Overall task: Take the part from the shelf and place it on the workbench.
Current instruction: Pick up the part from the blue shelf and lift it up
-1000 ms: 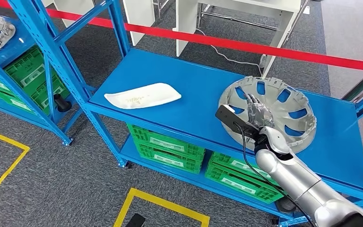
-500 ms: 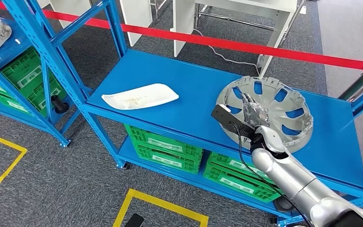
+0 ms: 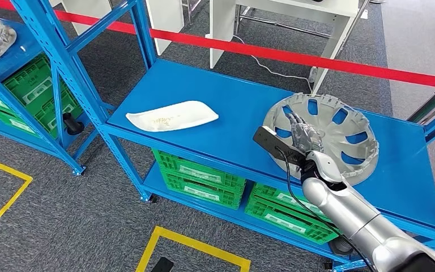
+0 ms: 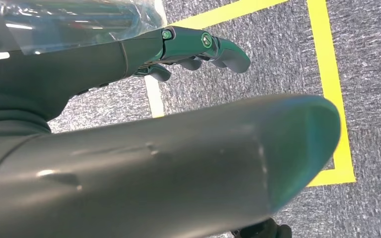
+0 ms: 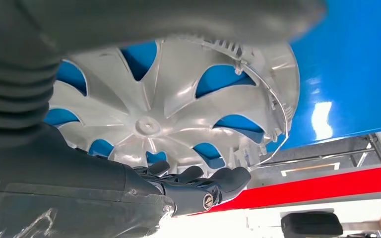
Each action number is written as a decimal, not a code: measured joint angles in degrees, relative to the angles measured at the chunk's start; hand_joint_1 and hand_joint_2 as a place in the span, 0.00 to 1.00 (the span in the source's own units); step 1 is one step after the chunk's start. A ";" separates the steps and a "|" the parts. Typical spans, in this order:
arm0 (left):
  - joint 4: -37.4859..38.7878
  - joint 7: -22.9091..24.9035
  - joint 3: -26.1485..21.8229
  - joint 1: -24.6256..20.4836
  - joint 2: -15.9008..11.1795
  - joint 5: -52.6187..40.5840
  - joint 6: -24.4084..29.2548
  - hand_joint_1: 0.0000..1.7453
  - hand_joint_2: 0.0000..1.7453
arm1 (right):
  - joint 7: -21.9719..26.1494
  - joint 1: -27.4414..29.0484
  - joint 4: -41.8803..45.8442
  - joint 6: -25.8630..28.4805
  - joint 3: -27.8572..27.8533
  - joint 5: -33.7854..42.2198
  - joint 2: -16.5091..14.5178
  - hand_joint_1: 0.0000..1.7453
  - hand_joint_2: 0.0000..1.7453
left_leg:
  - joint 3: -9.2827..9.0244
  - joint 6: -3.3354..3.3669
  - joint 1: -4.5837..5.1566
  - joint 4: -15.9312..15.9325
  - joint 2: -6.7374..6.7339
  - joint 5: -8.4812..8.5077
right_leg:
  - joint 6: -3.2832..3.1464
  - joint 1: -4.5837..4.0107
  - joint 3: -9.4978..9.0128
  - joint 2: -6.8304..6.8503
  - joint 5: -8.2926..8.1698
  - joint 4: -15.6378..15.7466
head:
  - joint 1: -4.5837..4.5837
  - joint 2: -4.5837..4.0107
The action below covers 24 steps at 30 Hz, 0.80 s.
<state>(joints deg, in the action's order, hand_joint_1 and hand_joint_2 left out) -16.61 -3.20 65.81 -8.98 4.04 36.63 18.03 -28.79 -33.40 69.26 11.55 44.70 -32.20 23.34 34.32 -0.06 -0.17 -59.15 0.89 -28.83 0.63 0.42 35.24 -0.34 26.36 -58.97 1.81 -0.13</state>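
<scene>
Right hand [image 3: 305, 135], fingers apart and empty, over the hubcap [image 3: 340, 133] on the shelf [image 3: 204, 90]; a shallow grasp could let it slip.

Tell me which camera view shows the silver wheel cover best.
The head view: the whole wheel cover lies flat on the blue shelf, the right hand over it. The right wrist view shows its spokes close up, partly cut off. The left wrist view faces the floor.
</scene>
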 joint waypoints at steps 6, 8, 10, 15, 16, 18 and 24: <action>0.00 -0.10 0.00 0.00 0.00 0.09 0.00 0.00 0.00 | -0.38 -0.41 0.00 -0.15 0.03 -0.66 -0.01 0.00 0.00 | -0.07 0.00 -0.03 0.08 0.00 0.00 | 0.00 -0.04 0.00 0.00 0.04 -0.04 | 0.00 0.00; 0.00 -0.10 0.00 -0.01 0.00 0.09 0.00 0.00 0.00 | -0.61 -0.61 -0.01 -0.49 0.11 -0.98 0.00 0.00 0.00 | -0.09 -0.01 -0.04 0.10 0.00 0.00 | -0.01 -0.04 0.00 0.00 0.05 -0.04 | -0.01 0.00; 0.00 -0.10 0.00 -0.01 0.00 0.07 -0.02 0.00 0.00 | -0.84 -0.79 -0.02 -1.03 0.28 -1.23 0.00 0.00 0.00 | -0.10 -0.01 -0.04 0.10 -0.01 0.00 | -0.02 -0.05 0.00 -0.01 0.06 -0.05 | -0.01 0.00; 0.00 -0.08 0.00 -0.03 0.00 -0.01 -0.04 0.00 0.00 | -1.02 -0.87 -0.26 -2.28 0.87 -1.40 -0.01 0.00 0.00 | -0.10 -0.01 -0.04 0.11 -0.01 0.00 | -0.02 -0.05 0.00 0.00 0.06 -0.05 | 0.00 0.00; 0.00 -0.07 0.00 -0.04 0.00 -0.02 -0.03 0.00 0.00 | -1.02 -0.87 -0.37 -2.48 1.02 -1.44 -0.02 0.00 0.00 | -0.09 -0.01 -0.04 0.11 -0.01 0.00 | -0.02 -0.05 0.00 0.00 0.06 -0.05 | 0.00 0.00; 0.00 -0.05 0.00 -0.07 0.00 -0.03 -0.02 0.00 0.00 | -1.02 -0.86 -0.61 -2.64 1.32 -1.52 -0.06 0.00 0.00 | -0.09 -0.01 -0.04 0.11 -0.01 0.00 | -0.02 -0.04 0.00 0.00 0.06 -0.05 | 0.00 0.00; 0.00 0.08 0.00 -0.16 0.00 -0.07 0.00 0.00 0.00 | -1.01 -0.84 -1.76 -2.74 2.04 -1.55 -0.47 0.00 0.00 | -0.10 -0.01 -0.04 0.11 -0.01 0.00 | -0.02 -0.04 0.00 0.00 0.07 -0.05 | 0.00 0.00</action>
<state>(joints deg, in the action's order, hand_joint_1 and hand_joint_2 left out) -16.61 -3.12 65.81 -9.14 4.04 36.57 18.03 -29.80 -34.24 67.51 8.81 46.74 -33.75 22.87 34.22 -0.07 -0.21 -59.04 0.88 -28.83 0.60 0.37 35.23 -0.34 26.43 -59.02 1.81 -0.13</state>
